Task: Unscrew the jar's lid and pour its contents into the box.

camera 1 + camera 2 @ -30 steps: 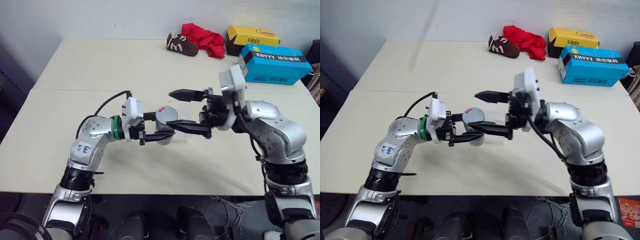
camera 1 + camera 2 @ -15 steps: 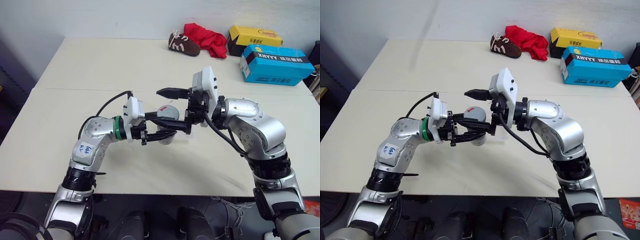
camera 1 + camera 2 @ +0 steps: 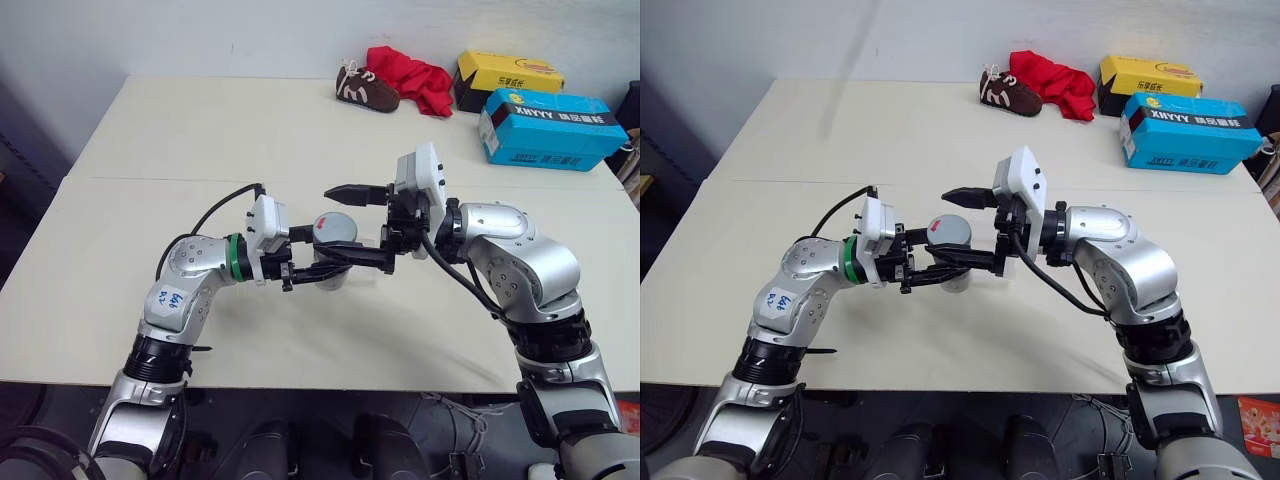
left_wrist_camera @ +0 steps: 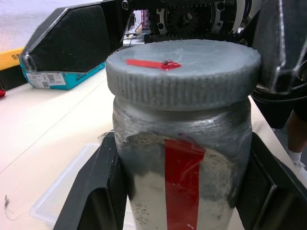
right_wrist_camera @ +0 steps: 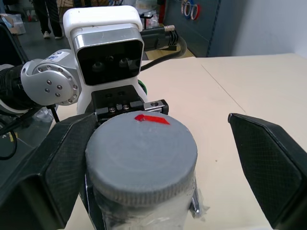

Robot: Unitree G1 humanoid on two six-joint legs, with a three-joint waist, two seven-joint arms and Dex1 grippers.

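Jar (image 3: 331, 262), small clear plastic with grey screw lid (image 3: 336, 228), sits mid-frame pinched in left gripper (image 3: 335, 268) above desk (image 3: 200, 140). Right gripper (image 3: 352, 224), spread wide, has closed in from the right since a second ago and now brackets the lid; unscrewing looks next.

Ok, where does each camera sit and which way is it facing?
Head stereo pair: forward and down over both arms, onto the table.
Left wrist: along the left gripper, shut on the jar, toward the open right gripper.
Right wrist: along its fingers, back toward the left arm.
Both wrist views share the lid.
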